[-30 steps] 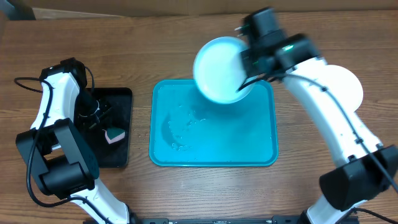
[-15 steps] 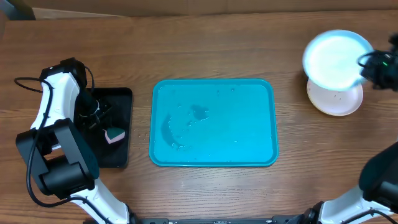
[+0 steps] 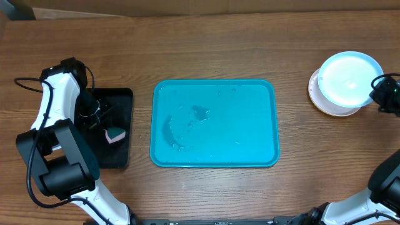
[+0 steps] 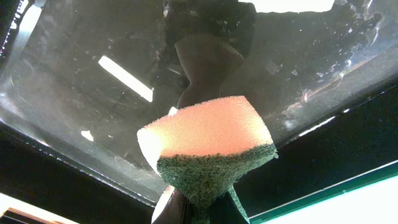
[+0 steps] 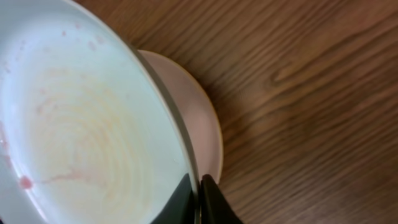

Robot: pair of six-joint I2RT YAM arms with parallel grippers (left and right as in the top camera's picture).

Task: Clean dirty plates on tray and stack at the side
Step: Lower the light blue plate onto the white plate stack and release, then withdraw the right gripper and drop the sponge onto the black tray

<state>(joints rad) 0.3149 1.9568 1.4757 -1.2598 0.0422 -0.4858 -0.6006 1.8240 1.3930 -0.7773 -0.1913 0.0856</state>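
The pale plate (image 3: 349, 78) is no longer hanging above the blue tray (image 3: 237, 131). A second ago it was being carried over the middle of the tray's far edge; now it is held on the right side of the tabletop (image 3: 187, 50), just above a whitish plate (image 3: 328, 109) and slightly off-centre from it. The right claw (image 5: 199, 198) is pinching the plate's rim with its jaws narrow, one finger on each side of the edge. Faint pink streaks and a red spot are showing on the plate's face in the right wrist view.

The tray is lying bare and wet in the middle, so the stacking appears to be nearing its end. Only one plate is showing under the held one. Setting the plate down and letting go of the rim looks like the step remaining.

The left claw (image 4: 200, 202) is gripping a sponge (image 4: 208, 140) above the black tray (image 3: 122, 100), unmoved over that second.
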